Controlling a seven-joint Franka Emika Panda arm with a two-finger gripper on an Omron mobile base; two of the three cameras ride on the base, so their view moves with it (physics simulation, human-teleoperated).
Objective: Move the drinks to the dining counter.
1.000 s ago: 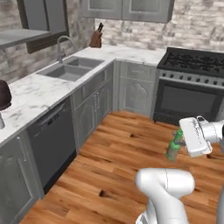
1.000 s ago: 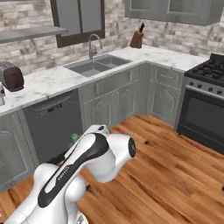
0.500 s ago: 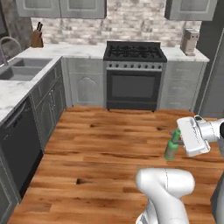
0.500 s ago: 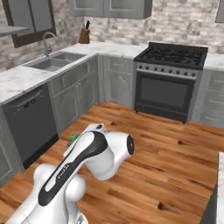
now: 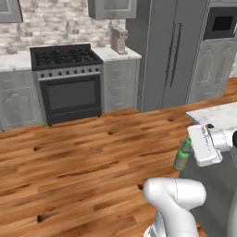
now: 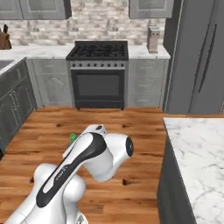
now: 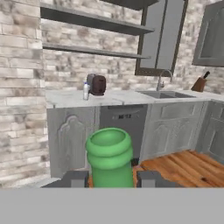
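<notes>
My gripper (image 7: 111,178) is shut on the green glass bottle (image 7: 109,154); its open neck stands up between the two dark fingertips. In the left base view the green bottle (image 5: 181,158) hangs in the gripper (image 5: 189,152) over the wooden floor, just left of the dining counter (image 5: 218,114). From the right base view a sliver of the bottle (image 6: 73,137) peeks out behind the arm, and the dining counter (image 6: 197,151) stretches along the right side. Far off on the brick-backed worktop stands a clear water bottle (image 7: 86,91).
A dark toaster (image 7: 97,84) sits beside the water bottle, with a sink tap (image 7: 162,78) and knife block (image 7: 201,83) further along. Ahead of the base are a black stove (image 6: 99,76), grey cabinets and a tall grey fridge (image 5: 171,48). Open wooden floor (image 5: 83,157) lies between.
The base has turned, so both base views swung from the sink corner past the stove to the fridge and dining counter. The green bottle has stayed in the gripper.
</notes>
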